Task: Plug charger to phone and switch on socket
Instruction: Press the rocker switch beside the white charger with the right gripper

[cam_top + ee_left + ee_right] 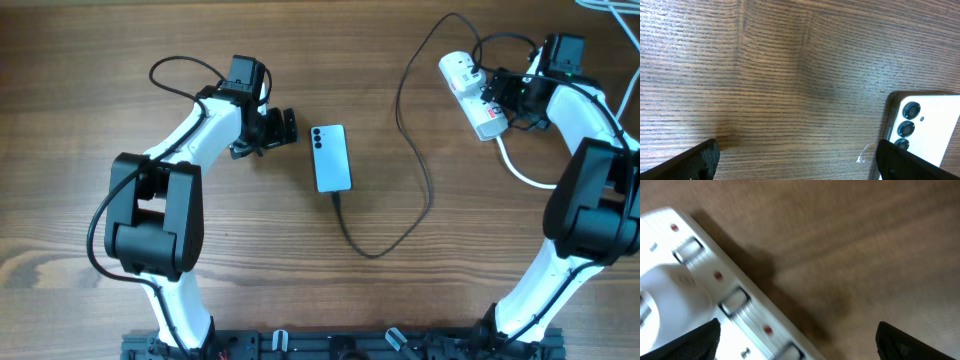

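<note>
The phone lies back up in the middle of the table, and its three lenses show in the left wrist view on the phone. The charger, a thin black cable, meets the phone's near end and loops right and up to the socket. My left gripper stands open just left of the phone, with only bare wood between the fingers of the left gripper. My right gripper hangs open at the socket's right end. In the right wrist view the socket shows red marks, with the right gripper partly over it.
A thick white cord runs from the socket's end to the right, under the right arm. The wooden table carries nothing else apart from both arm bases at the front edge.
</note>
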